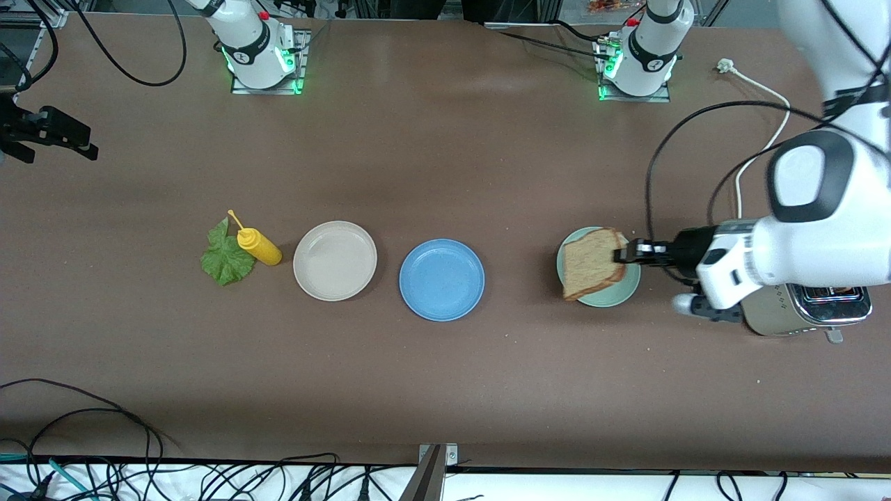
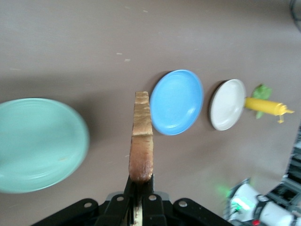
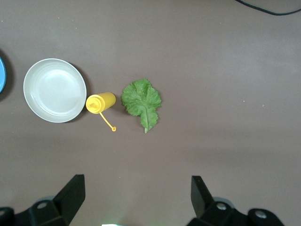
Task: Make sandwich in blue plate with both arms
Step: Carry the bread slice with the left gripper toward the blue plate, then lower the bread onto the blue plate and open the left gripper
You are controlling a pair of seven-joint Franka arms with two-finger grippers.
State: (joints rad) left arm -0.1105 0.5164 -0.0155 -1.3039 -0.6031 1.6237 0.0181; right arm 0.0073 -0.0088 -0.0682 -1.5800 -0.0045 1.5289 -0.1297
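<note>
A matte brown counter carries a row of things roughly midway between its edges. At the left arm's end stands a shiny metal toaster; next to it a round pale green plate, then the round, shallow mid-blue plate, bare, a round beige plate, a yellow plastic squeeze bottle lying on its side, and a crinkled green lettuce leaf touching the bottle.

The left end effector is clamped on one edge of a squarish slice of plain light-tan bread with a brown crust, holding it in the air over the pale green plate.

The right end effector hangs over the counter near the lettuce leaf, its fingers spread wide and holding nothing.
</note>
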